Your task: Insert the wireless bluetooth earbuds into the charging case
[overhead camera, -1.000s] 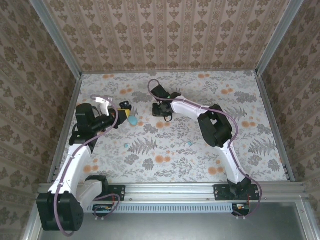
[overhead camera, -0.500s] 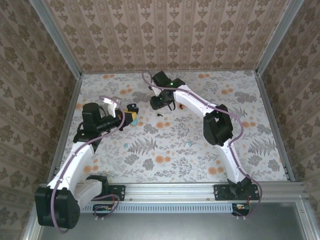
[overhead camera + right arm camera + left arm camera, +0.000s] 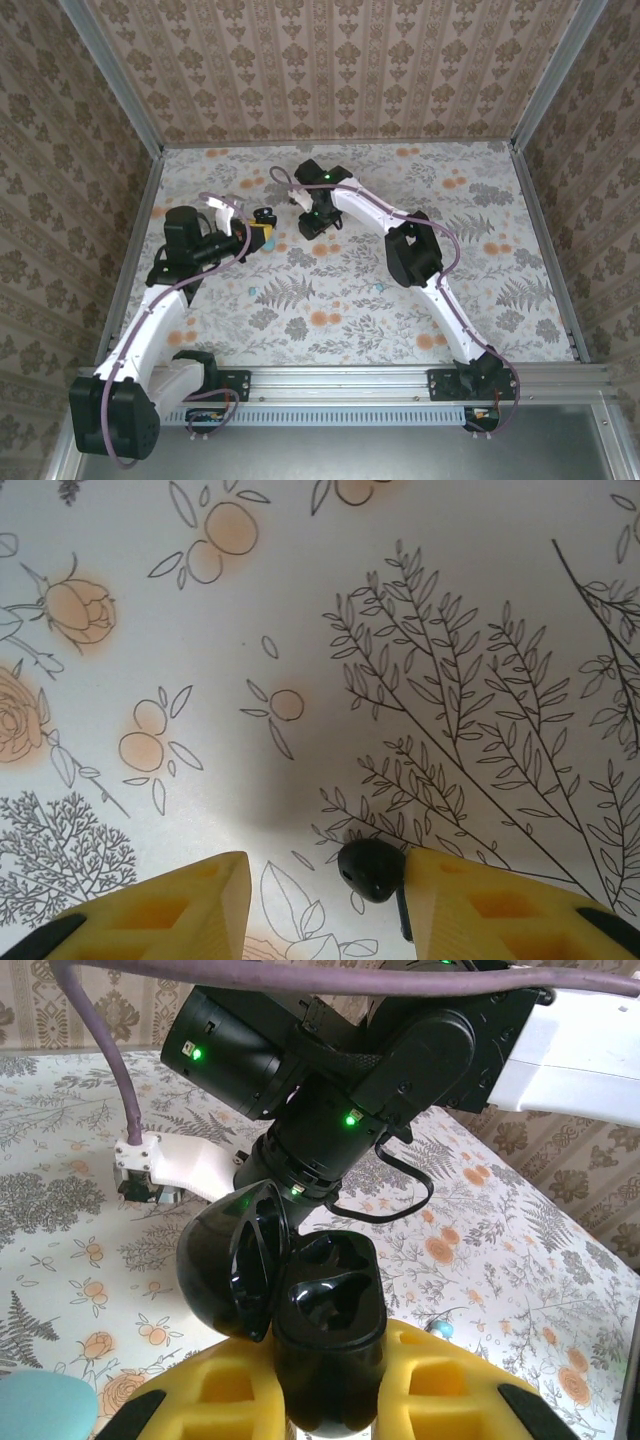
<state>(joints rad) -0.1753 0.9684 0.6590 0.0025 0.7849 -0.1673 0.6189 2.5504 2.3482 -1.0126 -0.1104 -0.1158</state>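
Charging case (image 3: 326, 1322), lid open, clamped in left jaws over the worktop (image 3: 480, 300). Right jaws parted, earbud (image 3: 370, 868) apparently resting against one finger (image 3: 480, 900). Best pinched squarely, then lowered straight into a well.

Both arms wear white moulded shells over their long links, the left arm (image 3: 150, 325) and the right arm (image 3: 455, 320) alike, with bulky matte-black housings at the joints; a thick purple cable (image 3: 250, 984) trails loosely along each; the black bases (image 3: 200, 372) are squared blocks; from the left wrist, small green lights (image 3: 350, 1118) glow on rounded black housings; the left tool (image 3: 262, 232) and right tool (image 3: 312, 224) carry yellow fingers (image 3: 160, 910) with shallow rectangular recesses and black edging.
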